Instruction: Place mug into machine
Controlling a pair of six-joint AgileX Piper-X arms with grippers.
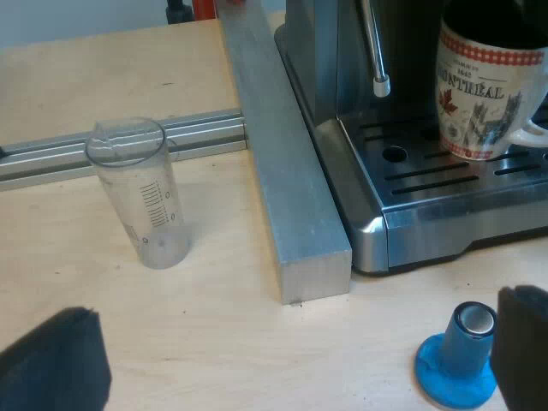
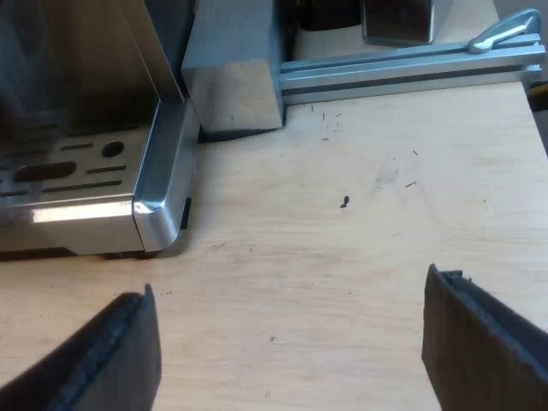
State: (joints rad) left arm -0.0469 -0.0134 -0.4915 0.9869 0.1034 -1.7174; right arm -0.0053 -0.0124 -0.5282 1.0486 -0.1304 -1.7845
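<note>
The mug stands upright on the machine's drip tray, at about one o'clock from the left gripper, which hangs spread wide and empty over the table. The right gripper is likewise spread with nothing between its fingers. The placing looks done, so I judge the risk lies in backing off: one left finger is just beside the blue tamper and a sideways swing could knock it over, while a sweep towards ten o'clock could topple the measuring glass.
</note>
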